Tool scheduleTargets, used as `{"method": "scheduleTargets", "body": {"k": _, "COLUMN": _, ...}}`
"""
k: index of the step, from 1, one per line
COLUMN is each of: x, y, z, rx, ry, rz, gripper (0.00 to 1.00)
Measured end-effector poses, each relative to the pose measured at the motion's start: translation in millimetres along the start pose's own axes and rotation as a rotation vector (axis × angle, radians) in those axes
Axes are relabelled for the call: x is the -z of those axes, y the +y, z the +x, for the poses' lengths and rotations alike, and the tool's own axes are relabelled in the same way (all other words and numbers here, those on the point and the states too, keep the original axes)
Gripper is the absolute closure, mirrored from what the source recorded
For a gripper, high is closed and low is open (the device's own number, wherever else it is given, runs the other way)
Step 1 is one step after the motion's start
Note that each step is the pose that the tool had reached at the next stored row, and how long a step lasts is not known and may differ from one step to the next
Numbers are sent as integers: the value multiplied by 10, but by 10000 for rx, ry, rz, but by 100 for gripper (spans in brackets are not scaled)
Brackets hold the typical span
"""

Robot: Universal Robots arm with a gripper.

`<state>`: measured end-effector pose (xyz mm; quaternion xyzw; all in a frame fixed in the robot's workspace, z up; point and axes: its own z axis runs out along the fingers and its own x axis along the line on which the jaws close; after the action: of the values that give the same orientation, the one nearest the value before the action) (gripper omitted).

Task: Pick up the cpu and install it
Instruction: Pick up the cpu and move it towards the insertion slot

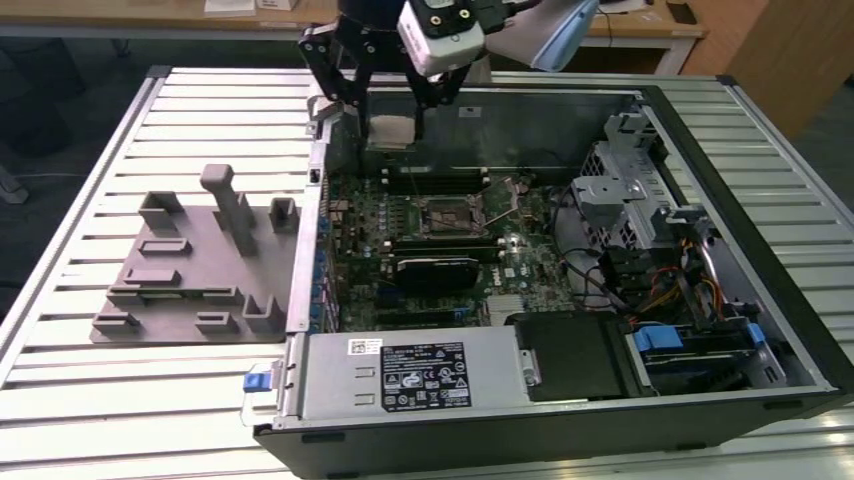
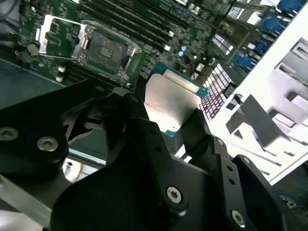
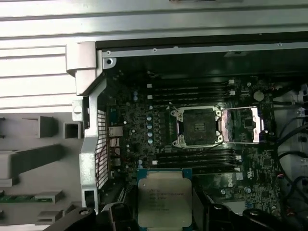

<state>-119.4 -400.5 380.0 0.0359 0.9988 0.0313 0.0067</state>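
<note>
The cpu (image 1: 390, 131), a flat silver square with a thin green rim, hangs in the air over the far corner of the open computer case (image 1: 747, 180), toward the exterior view's left. My gripper (image 1: 390, 124) is shut on it, one black finger on each side. Both wrist views show the cpu (image 2: 171, 98) (image 3: 163, 197) clamped between the fingers (image 2: 132, 115). The black socket (image 1: 451, 215) (image 3: 197, 126) on the green motherboard lies below and apart from the cpu, with its metal load plate (image 3: 243, 125) swung open and its seat bare.
A grey plastic tray (image 1: 187, 260) with upright blocks sits on the slatted metal table (image 1: 80, 380) beside the case. Inside the case are memory sticks (image 1: 441, 180), a black cooler (image 1: 434, 270), a power supply (image 1: 407, 375), a drive cage (image 1: 627, 190) and cables (image 1: 667, 290).
</note>
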Motion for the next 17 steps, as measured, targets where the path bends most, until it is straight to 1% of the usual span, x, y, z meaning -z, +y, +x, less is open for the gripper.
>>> {"method": "scheduleTargets", "body": {"k": 4, "x": -5, "y": 9, "z": -135, "rx": -1, "ry": 17, "rz": 0, "gripper": 46}}
{"method": "scheduleTargets", "body": {"k": 12, "x": -14, "y": 26, "z": -368, "rx": -4, "ry": 46, "rz": 3, "gripper": 46}}
{"method": "scheduleTargets", "body": {"k": 15, "x": -25, "y": 30, "z": -428, "rx": -4, "ry": 64, "rz": 4, "gripper": 46}}
{"method": "scheduleTargets", "body": {"k": 17, "x": -54, "y": 29, "z": -447, "rx": -5, "ry": 70, "rz": 3, "gripper": 46}}
